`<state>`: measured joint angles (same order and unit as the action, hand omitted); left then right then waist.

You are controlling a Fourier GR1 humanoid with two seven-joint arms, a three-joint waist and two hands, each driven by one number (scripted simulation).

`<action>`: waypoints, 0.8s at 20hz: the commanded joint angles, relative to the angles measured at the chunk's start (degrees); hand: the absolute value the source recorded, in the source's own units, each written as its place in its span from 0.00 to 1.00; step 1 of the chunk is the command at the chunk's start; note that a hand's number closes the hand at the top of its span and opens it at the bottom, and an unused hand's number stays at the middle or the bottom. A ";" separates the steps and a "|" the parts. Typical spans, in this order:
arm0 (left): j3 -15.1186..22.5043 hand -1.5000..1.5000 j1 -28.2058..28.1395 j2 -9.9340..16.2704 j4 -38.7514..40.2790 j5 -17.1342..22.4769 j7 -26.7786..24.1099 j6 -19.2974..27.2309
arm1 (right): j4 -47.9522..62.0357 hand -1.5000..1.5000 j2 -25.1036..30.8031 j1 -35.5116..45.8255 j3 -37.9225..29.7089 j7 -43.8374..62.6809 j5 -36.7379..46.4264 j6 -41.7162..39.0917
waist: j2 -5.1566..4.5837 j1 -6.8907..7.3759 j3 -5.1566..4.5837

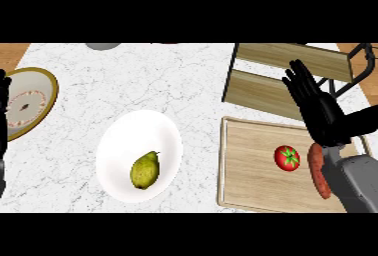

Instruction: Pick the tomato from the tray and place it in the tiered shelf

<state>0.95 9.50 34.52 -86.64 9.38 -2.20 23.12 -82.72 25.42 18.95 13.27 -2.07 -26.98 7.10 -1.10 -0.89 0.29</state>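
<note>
Head view: the tomato (288, 158) lies on the wooden tray (251, 165) at the bench's near right corner, untouched, with a reddish sausage (320, 172) just beside it toward the right edge. The right hand (319, 107) hangs over the tray's far right corner, fingers straight and spread, holding nothing; its grey forearm crosses the tray's right side and hides part of the sausage. The tiered shelf (284, 72), wooden boards in a dark frame, stands just beyond the tray at the far right of the bench. Toward the middle of the bench (148, 80) a white plate (122, 150) carries a pear (145, 170). At the left edge sits a gold-rimmed plate (40, 95), and the left hand (3, 107) shows only as a dark sliver there; whether its fingers are open or curled cannot be told.

The pick looks not yet begun. The main risk, as I judge it, is the sausage: lying so near the tomato, it could be caught or knocked by the fingers as they close. The round tomato might also roll across the tray if nudged off-centre, and the shelf's frame stands near the hand's path.
</note>
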 commanded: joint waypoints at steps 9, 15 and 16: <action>4.94 0.50 -10.25 -6.16 6.27 7.49 5.19 -10.16 | 2.08 1.00 5.23 -3.87 3.42 -4.39 26.73 19.03 | 1.51 -1.23 -0.66; 2.53 0.50 -12.96 -4.17 5.66 9.83 3.49 -16.75 | -8.30 0.00 -4.75 -18.89 17.60 -7.41 36.44 26.04 | 1.31 0.62 -0.32; 3.17 0.50 -11.46 -6.45 6.22 9.09 4.32 -14.60 | -14.92 0.00 -1.41 -23.02 18.47 -4.45 38.19 26.44 | 1.38 -0.01 -0.35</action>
<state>4.18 -1.51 29.28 -80.29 18.18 1.39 9.22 -89.83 24.00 4.54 26.41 -8.35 4.86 29.38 0.23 -0.84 -0.13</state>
